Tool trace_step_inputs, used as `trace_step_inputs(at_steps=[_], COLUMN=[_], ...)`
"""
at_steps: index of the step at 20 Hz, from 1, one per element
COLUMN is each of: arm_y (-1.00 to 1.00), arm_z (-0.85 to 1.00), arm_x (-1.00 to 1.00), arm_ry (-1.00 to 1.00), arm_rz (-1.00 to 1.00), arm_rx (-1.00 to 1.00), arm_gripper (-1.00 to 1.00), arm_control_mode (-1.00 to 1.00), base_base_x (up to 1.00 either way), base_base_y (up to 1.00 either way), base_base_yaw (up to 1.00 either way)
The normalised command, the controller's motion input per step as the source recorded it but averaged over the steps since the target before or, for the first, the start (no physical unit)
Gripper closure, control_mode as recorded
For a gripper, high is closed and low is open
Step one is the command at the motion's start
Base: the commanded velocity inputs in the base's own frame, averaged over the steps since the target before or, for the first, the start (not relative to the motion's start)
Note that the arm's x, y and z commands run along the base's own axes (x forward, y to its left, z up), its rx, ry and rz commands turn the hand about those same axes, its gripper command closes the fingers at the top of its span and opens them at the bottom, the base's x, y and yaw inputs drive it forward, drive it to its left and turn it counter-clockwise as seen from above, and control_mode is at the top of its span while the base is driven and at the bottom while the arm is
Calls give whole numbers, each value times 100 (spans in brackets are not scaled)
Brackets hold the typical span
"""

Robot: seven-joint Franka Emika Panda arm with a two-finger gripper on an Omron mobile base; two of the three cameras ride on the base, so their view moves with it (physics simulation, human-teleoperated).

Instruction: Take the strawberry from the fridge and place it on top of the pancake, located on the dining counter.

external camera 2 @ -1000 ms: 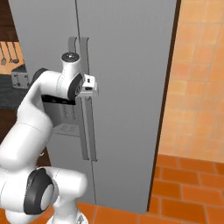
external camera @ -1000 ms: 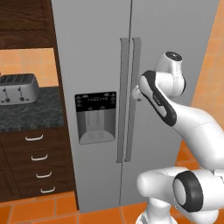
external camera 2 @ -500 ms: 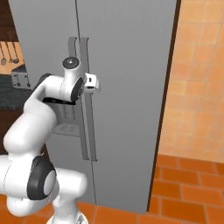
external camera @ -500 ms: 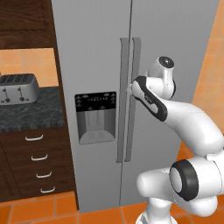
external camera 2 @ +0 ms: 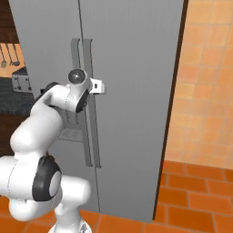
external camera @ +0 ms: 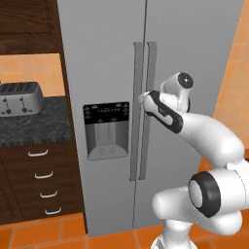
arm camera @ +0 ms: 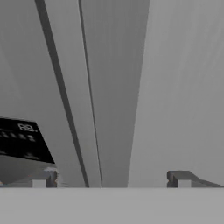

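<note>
While our white arm reaches forward, we see its gripper (arm camera: 111,178) held right up against the fridge (external camera: 107,58), at the height of the two long vertical handles (external camera: 144,112) where the doors meet. From the hand camera, the two grey fingertips (arm camera: 181,178) stand wide apart, with nothing between them, and the right-hand handle runs up between them. Both fridge doors are shut, so the strawberry is hidden from us. Left of the handles, on the left door, sits the black dispenser panel (external camera: 106,130). Further left of the fridge we see a dark speckled worktop (external camera: 34,124) carrying a silver toaster (external camera: 18,97), with dark wood drawers (external camera: 41,182) beneath.
</note>
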Motion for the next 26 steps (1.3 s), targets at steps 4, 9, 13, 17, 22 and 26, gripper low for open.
trace_step_inputs(at_steps=[4, 9, 13, 17, 22, 26], arm_y=[2, 1, 14, 13, 32, 8], arm_z=[-15, -22, -19, -11, -9, -4], arm_x=[37, 42, 55, 63, 72, 33], arm_ry=[-16, -18, -12, -3, 0, 0], arm_rz=[0, 0, 0, 0, 0, 3], arm_rx=[5, 9, 8, 4, 0, 0], arm_gripper=[-100, -100, -100, -100, 100, 100], arm_control_mode=[-100, -100, -100, -100, -100, -100], base_base_x=[0, 0, 0, 0, 0, 0], base_base_y=[0, 0, 0, 0, 0, 0], base_base_yaw=[0, 0, 0, 0, 0, 0])
